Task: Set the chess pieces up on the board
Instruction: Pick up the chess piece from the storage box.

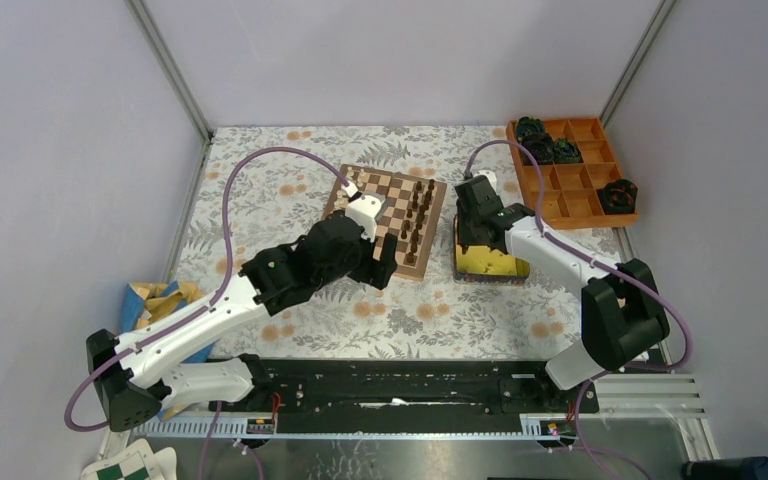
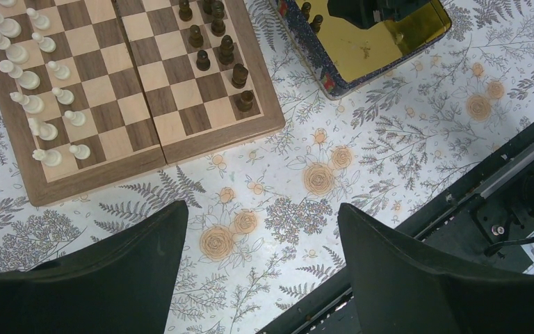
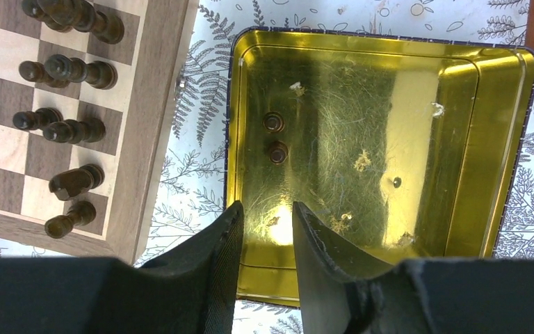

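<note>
Left hand (image 2: 261, 209) gapes empty near board (image 2: 97, 177); right hand (image 3: 268, 209) narrowly parted, empty, above tin (image 3: 389, 104).

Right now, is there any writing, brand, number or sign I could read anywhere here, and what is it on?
None can be read.
The board and the yellow tin carry no lettering that shows.
Two small coloured parts at the bottom of the top view may be labels, but are too small to tell.

No writing to read

The chessboard (image 2: 97, 182) shows only checks, the gold tin (image 3: 389, 125) only scratches and glare, the desk cloth (image 2: 389, 139) only printed flowers; small coloured bits on the black rail (image 1: 410, 385) are too tiny to make out.
</note>
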Motion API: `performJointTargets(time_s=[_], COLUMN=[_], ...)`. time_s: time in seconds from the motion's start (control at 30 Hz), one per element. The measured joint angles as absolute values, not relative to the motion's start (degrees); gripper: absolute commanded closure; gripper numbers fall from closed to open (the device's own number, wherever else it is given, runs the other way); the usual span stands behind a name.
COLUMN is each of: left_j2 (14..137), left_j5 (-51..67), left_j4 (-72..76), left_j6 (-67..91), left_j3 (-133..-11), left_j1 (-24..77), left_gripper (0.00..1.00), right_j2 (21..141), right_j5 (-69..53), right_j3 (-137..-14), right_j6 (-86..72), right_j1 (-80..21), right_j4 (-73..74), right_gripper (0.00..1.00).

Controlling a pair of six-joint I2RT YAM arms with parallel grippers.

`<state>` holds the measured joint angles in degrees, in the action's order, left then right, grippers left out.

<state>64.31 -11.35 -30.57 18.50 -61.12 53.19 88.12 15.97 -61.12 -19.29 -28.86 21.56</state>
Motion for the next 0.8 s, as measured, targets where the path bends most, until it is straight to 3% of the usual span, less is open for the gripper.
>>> performJointTargets(time_s=[0.8], left_j2=[65.71], left_j5=[-11.92], left_j4=[-30.44], left_j6=[18.48], left_j3=[-60.9], left_j1=[53.19], left_gripper=[0.13], right_j2=[93.49], right_j5=[13.85], right_j3=[-58.5], right_j6=[-18.81], right_j1=[-26.96], right_j4=[15.59], right_gripper=[0.64])
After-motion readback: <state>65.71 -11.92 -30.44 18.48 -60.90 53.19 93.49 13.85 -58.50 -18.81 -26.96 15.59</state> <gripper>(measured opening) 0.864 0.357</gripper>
